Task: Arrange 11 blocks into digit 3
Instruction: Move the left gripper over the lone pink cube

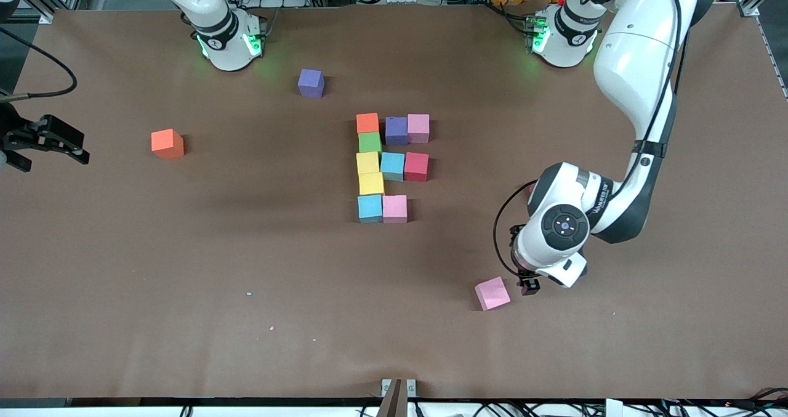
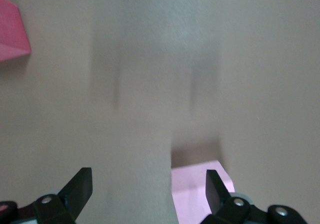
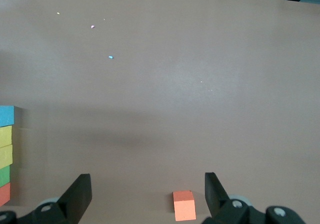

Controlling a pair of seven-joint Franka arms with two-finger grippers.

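Fingers spread and empty, our left gripper (image 1: 528, 286) hangs low just beside the loose pink block (image 1: 492, 293), which lies nearer the front camera than the unfinished digit (image 1: 390, 165), while our right gripper (image 1: 58, 138) waits open, well apart.

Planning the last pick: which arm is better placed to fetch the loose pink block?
Left. The open left gripper hovers right beside the pink block, while the open right gripper waits at its table end, by the orange block.
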